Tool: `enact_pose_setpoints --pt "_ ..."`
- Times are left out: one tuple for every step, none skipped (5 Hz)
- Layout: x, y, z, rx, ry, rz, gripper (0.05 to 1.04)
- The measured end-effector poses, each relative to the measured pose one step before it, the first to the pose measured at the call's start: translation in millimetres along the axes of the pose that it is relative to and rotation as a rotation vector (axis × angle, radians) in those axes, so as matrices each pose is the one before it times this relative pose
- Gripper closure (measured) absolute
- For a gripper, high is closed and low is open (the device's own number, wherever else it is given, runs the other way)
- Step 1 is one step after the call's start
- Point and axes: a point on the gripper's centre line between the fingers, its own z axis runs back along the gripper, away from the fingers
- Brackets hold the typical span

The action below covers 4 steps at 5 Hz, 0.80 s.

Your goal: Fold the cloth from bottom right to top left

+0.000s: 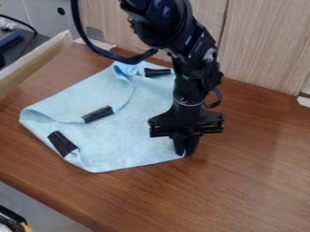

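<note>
- The black gripper [185,153] hangs tips down at the 4 o'clock corner of the cloth; whether its jaws are apart, together or clamped on fabric, I cannot tell.
- From there the light-blue cloth [130,131] spreads toward 9 and 10 o'clock, flat on the wooden tabletop [254,181], with a flap turned over along its 10 o'clock side.
- It should handle as light, soft and limp, not fragile; a lifted corner would droop rather than carry the rest along stiffly.
- The best hold is probably that 4 o'clock corner, pinched low against the wood, then raised gently and carried toward 10 o'clock.
- Black strips sit near the cloth's middle [98,114], at 8 o'clock [62,143] and at 1 o'clock [157,72]; they may be stiffer than the fabric, so poorer places to pinch.
</note>
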Motion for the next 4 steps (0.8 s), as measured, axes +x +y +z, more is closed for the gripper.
enact_pose_setpoints --pt "0.11 2.59 0.13 -0.0079 0.0050 -0.0207 1.014" --pt "8.18 6.85 12.40 -0.0313 0.0064 -0.0054 1.015" --pt "23.54 6.85 21.69 -0.0310 -0.0004 0.0215 1.015" --pt "28.98 19.57 18.41 -0.0314 0.0190 0.0751 1.015"
